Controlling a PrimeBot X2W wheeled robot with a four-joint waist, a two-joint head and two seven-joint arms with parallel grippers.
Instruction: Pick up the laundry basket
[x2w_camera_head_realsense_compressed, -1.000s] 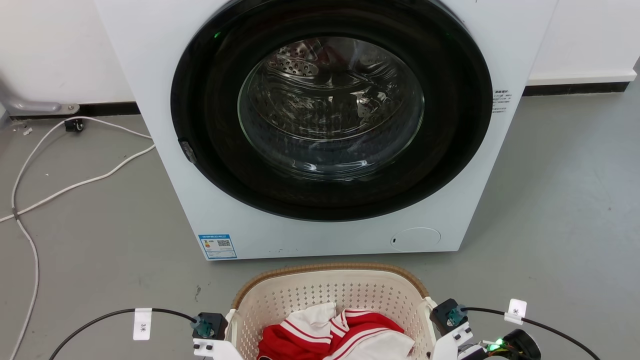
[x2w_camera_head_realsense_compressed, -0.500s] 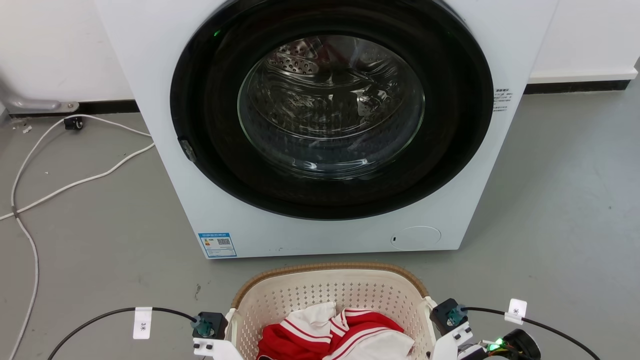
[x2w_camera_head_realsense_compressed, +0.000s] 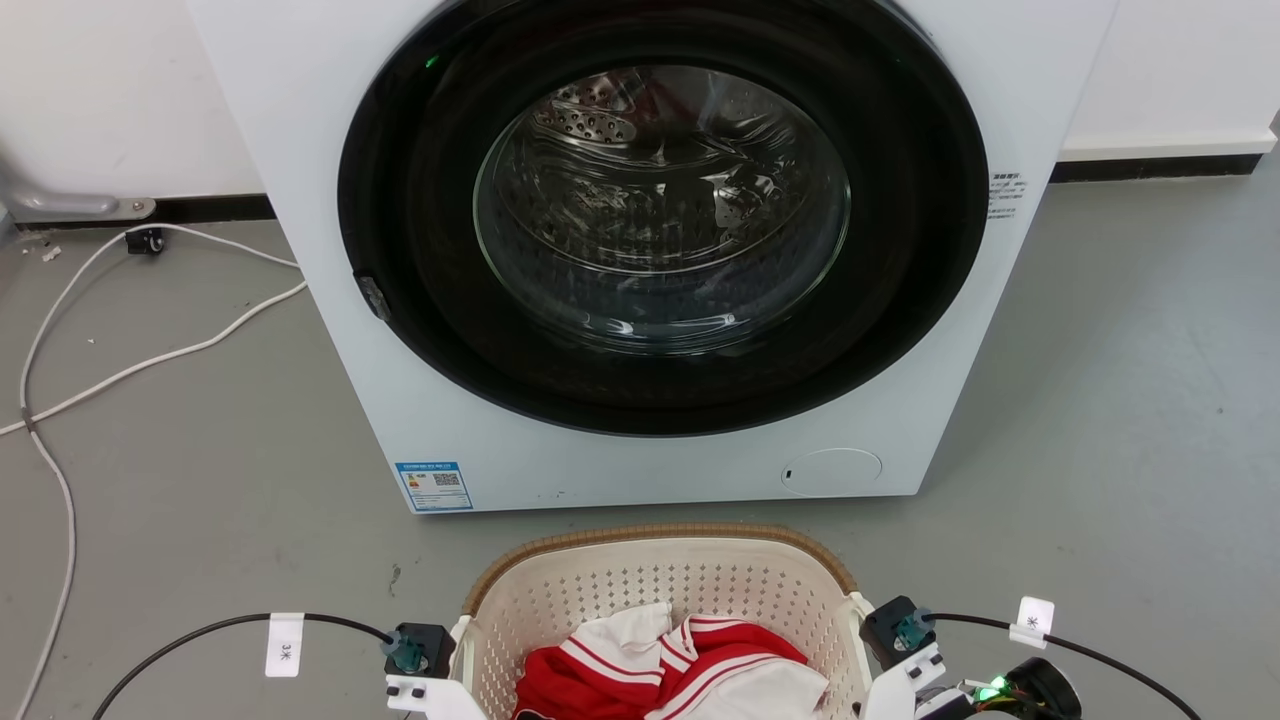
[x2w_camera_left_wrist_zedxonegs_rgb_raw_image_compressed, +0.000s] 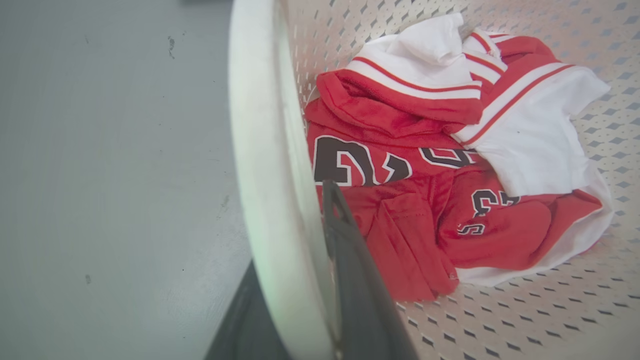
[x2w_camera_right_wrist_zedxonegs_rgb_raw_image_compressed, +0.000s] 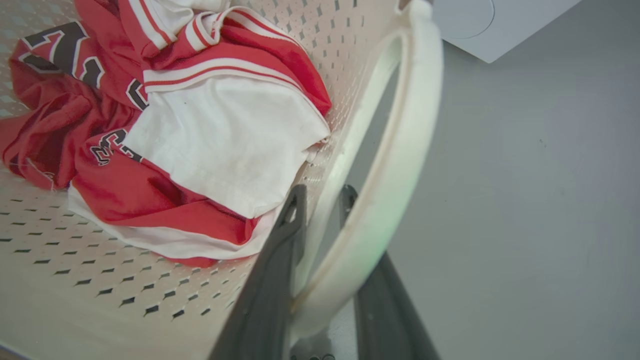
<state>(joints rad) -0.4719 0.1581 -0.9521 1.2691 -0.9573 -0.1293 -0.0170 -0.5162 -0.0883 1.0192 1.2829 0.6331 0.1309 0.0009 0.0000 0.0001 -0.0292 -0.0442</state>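
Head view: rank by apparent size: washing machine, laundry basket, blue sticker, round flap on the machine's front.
1. washing machine
2. laundry basket, though it is nearer the camera and cut off at the bottom edge
3. round flap and blue sticker: too alike to rank

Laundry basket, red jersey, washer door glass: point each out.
laundry basket (x2w_camera_head_realsense_compressed: 660, 534): head view, far side of the brown rim.
red jersey (x2w_camera_left_wrist_zedxonegs_rgb_raw_image_compressed: 400, 235): left wrist view, red fabric lying inside the basket.
washer door glass (x2w_camera_head_realsense_compressed: 660, 210): head view, middle of the round pane.
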